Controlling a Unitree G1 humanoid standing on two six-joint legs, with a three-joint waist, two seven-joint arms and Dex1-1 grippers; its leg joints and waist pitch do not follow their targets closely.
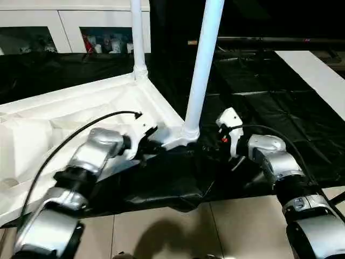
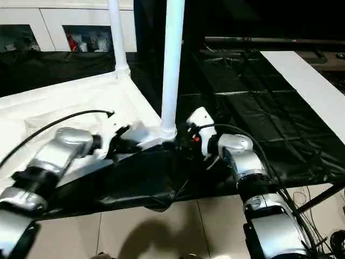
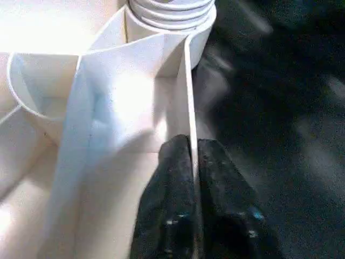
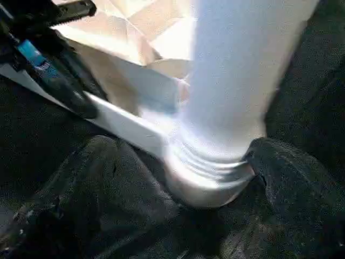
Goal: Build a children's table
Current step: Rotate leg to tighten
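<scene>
Left gripper is pinched shut on the thin side wall of the upside-down white tabletop, one black finger on each side of that rim, right next to the near corner socket. Right gripper is spread wide with its fingers either side of the base of the near leg, where the ribbed end goes into that socket; can't tell from the wrist view if the pads actually touch the tube.

Tabletop lies ribbed side up on black plastic sheeting, taking up the 9 o'clock side of the head view. Near leg stands upright around the middle, running up toward 12 o'clock. A second leg stands in the far corner socket, at roughly 11 o'clock from the near one.

Silver forearms come in from 7 and 5 o'clock, and a black cable loops over the left one. White cabinet with glass doors sits at the back around 11 o'clock, tiled floor at 6.
</scene>
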